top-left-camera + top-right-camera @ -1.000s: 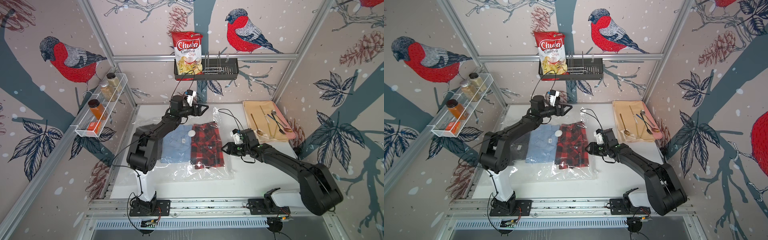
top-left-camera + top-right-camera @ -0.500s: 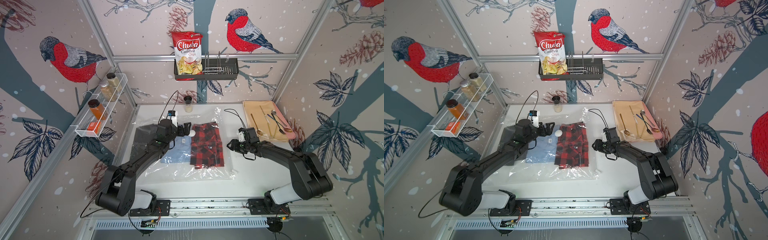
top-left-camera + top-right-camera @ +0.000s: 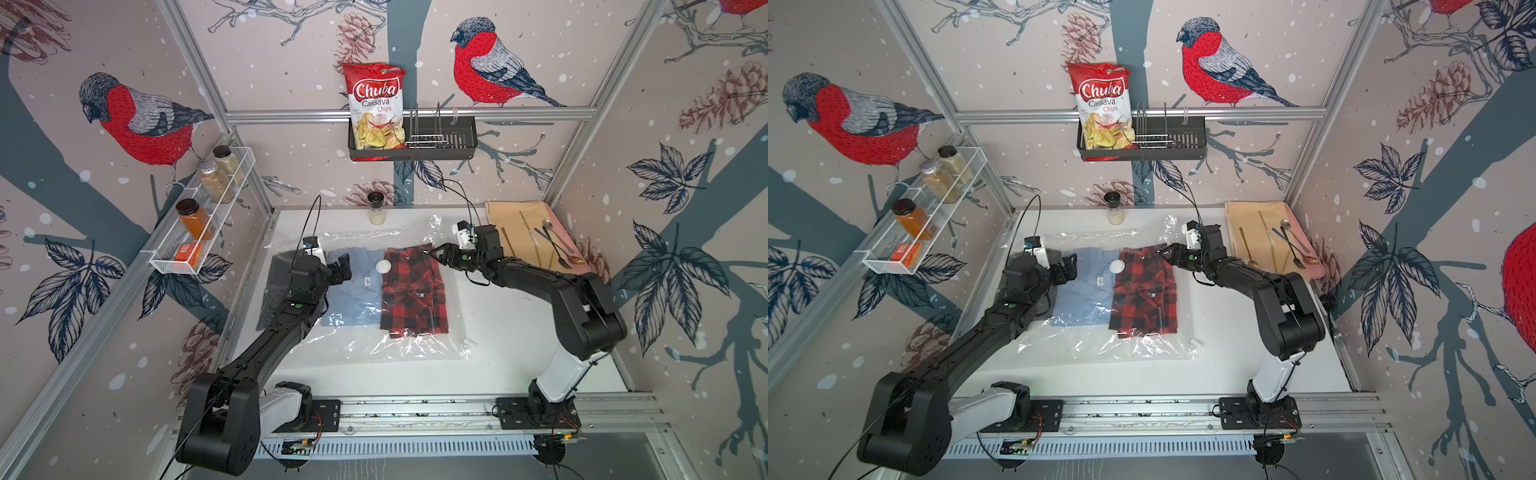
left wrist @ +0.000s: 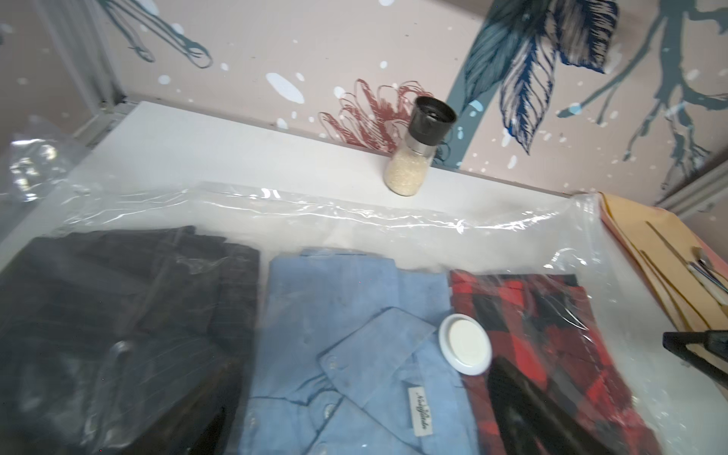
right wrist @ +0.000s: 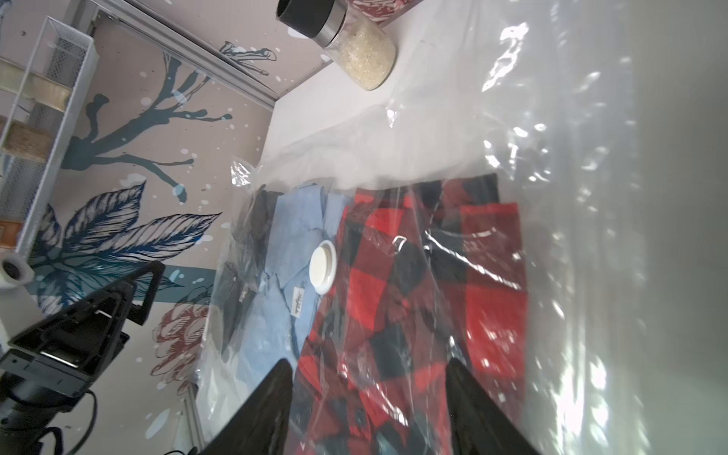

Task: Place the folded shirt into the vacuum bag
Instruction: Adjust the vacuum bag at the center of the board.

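Left tool [image 3: 343,269], wide, is retreating while right tool [image 3: 436,254] is spreading open, seemingly leaving the plaid shirt [image 3: 413,293] inside the vacuum bag [image 3: 415,350].

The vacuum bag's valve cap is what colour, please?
Plain white; the valve cap shows best in the left wrist view.

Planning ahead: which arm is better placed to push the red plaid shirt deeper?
Probably right: right gripper is open beside the red plaid shirt; left gripper is over the blue shirt.

Vacuum bag [image 3: 415,349]: glossy clr plastic; plaid shirt [image 3: 411,295] cloth.
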Tool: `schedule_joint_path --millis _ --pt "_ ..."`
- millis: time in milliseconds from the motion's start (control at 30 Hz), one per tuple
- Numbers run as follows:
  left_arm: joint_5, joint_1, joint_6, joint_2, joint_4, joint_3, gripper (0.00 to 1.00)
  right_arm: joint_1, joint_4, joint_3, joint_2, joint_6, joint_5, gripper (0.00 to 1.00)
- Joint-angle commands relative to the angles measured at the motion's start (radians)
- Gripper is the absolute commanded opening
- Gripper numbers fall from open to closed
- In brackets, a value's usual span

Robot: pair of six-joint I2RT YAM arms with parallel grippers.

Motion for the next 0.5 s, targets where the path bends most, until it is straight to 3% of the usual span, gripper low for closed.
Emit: schedule_joint_path --millis 0,200,400,467 --pt "-0.041 0.035 0.003 -0.021 0.032 -0.025 0.97 -0.026 0.142 0.082 0.142 0.083 -0.107 0.64" --pt "-0.026 0.082 -0.003 -0.060 0.045 -0.062 0.97 -0.114 -0.063 0.190 0.309 0.045 0.049 0.67" --pt "-0.014 0.135 -0.027 -0.053 0.062 -0.078 0.97 -0.151 -0.105 0.119 0.149 -0.033 0.093 0.73" --pt "0.003 0.152 -0.028 -0.051 0.068 -0.082 0.97 -0.162 -0.107 0.074 0.054 -0.070 0.123 0.86"
